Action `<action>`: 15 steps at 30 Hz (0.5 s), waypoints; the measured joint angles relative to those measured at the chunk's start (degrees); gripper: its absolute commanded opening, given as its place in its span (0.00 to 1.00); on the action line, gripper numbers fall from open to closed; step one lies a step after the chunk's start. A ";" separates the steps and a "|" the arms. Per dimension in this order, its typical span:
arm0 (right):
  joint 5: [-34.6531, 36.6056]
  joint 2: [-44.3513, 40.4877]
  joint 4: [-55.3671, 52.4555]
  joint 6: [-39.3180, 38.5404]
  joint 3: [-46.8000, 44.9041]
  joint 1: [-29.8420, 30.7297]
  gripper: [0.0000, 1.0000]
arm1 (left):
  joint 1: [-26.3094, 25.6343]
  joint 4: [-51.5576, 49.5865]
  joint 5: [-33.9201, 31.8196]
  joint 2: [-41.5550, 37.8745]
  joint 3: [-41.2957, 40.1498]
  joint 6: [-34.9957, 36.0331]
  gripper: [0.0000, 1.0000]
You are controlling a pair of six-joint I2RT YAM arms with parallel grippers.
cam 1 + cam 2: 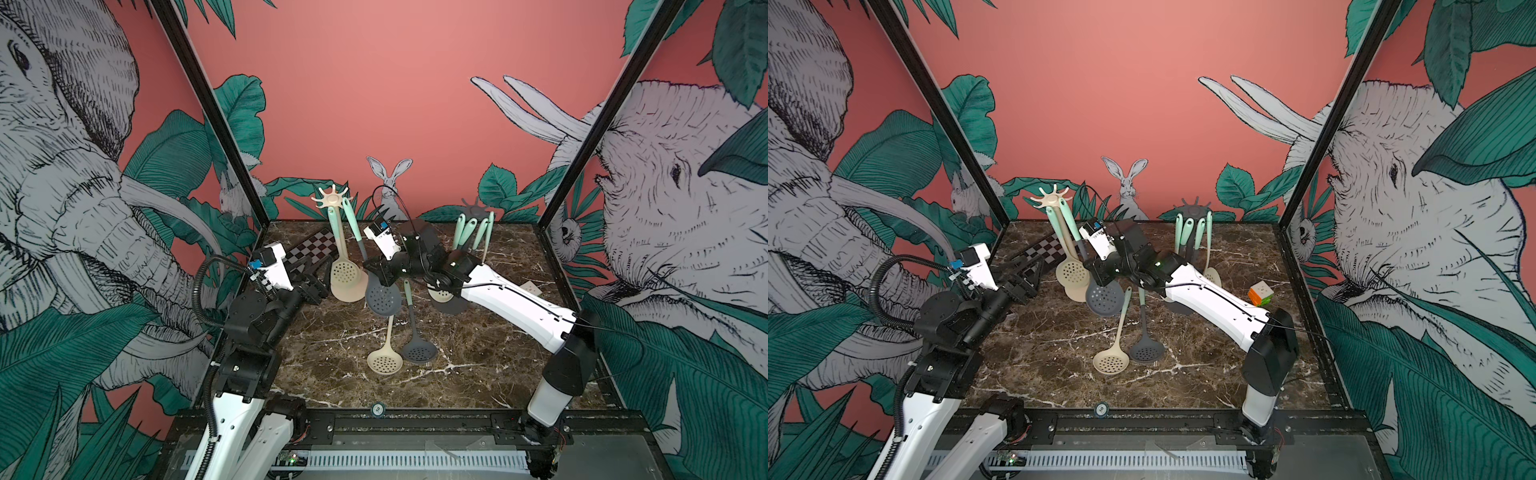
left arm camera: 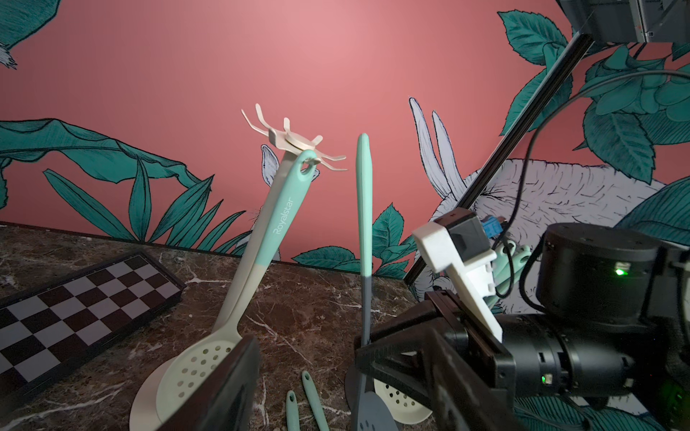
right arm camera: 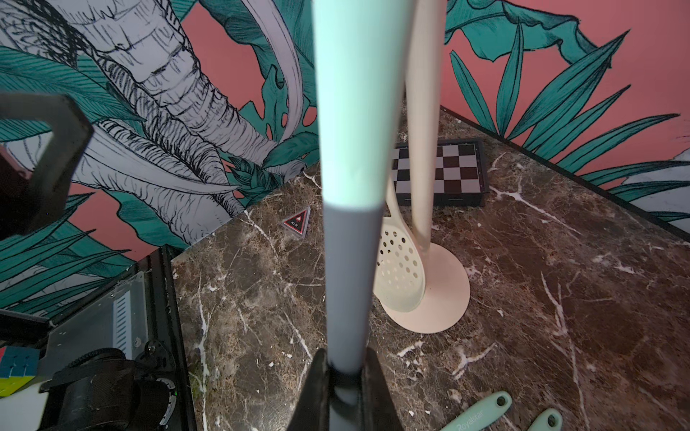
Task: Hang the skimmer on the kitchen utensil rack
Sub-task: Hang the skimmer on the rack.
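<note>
Pinched low on its neck between the fingers of my right gripper, the grey skimmer stands upright, head down, above the middle of the table, toward its back edge. Gripping low leaves its mint loop end free for a hook on the beige rack. My left gripper hangs wide and empty beside the rack's upper part.

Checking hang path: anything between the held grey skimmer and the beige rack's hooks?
Nothing visible: grey skimmer in the right gripper stands beside the beige rack; a beige skimmer hangs from one hook, hooks facing it look bare.
</note>
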 measured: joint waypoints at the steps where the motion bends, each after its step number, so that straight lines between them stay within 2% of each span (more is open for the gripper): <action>1: -0.17 0.46 -0.04 0.00 0.20 0.00 0.00 | 0.00 0.04 0.02 0.00 0.00 -0.02 0.71; 15: -1.90 2.60 -0.74 -0.04 0.31 -0.48 0.00 | 0.00 0.33 0.13 0.00 -0.31 -0.13 0.71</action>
